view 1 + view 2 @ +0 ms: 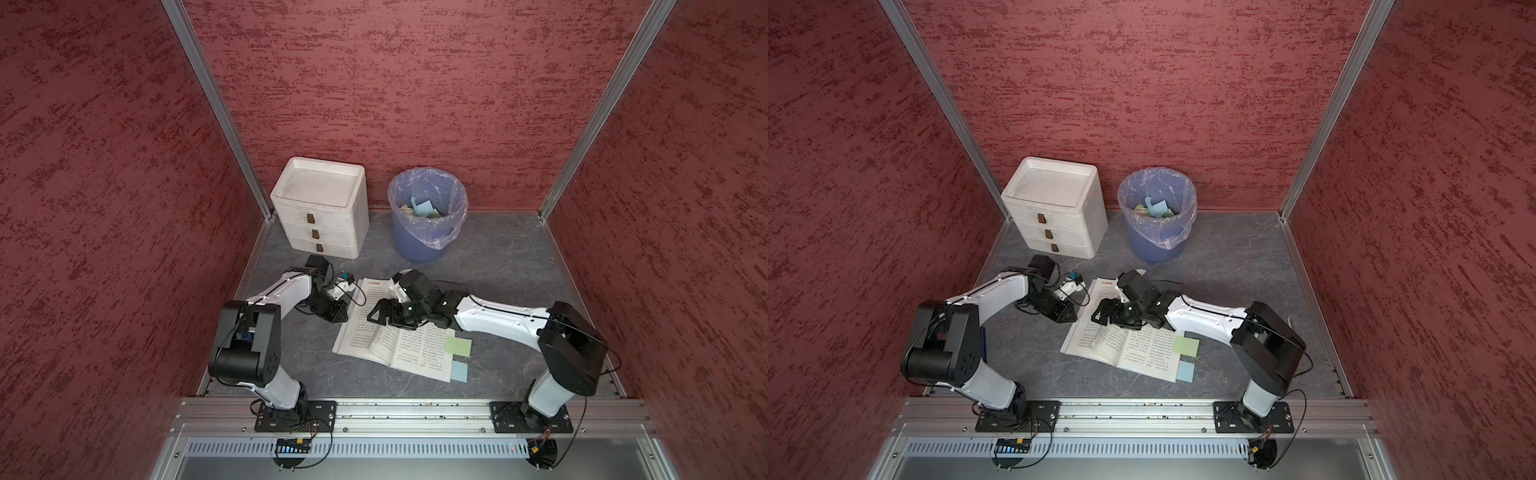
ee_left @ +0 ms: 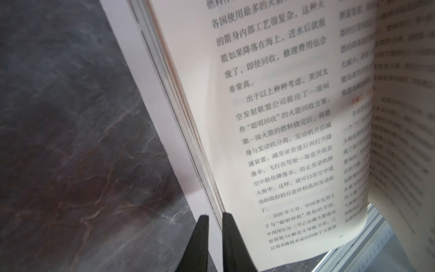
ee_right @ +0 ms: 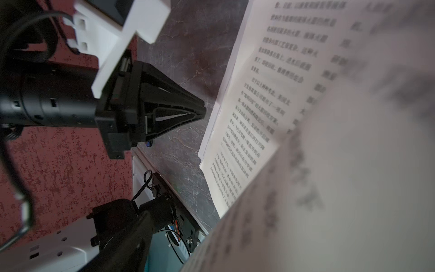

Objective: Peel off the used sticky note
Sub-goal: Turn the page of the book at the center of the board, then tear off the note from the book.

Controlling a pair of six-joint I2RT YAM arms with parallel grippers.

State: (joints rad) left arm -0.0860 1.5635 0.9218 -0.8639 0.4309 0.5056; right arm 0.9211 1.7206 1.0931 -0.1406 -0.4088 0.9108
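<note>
An open book (image 1: 419,353) lies on the grey table. A green sticky note (image 1: 458,346) and a blue sticky note (image 1: 459,370) are stuck along the outer edge of its right page. My right gripper (image 1: 374,313) hovers open over the left page, far from both notes. A loose page (image 1: 379,337) curls up below it and blurs across the right wrist view (image 3: 341,176), hiding the fingers there. My left gripper (image 1: 344,313) is shut and empty, with its tips (image 2: 215,215) at the book's left edge (image 2: 179,131).
A blue bin (image 1: 428,245) with a plastic liner stands at the back, holding discarded notes. A white three-drawer unit (image 1: 320,208) is to its left. Red walls close three sides. An aluminium rail (image 1: 415,409) runs along the front.
</note>
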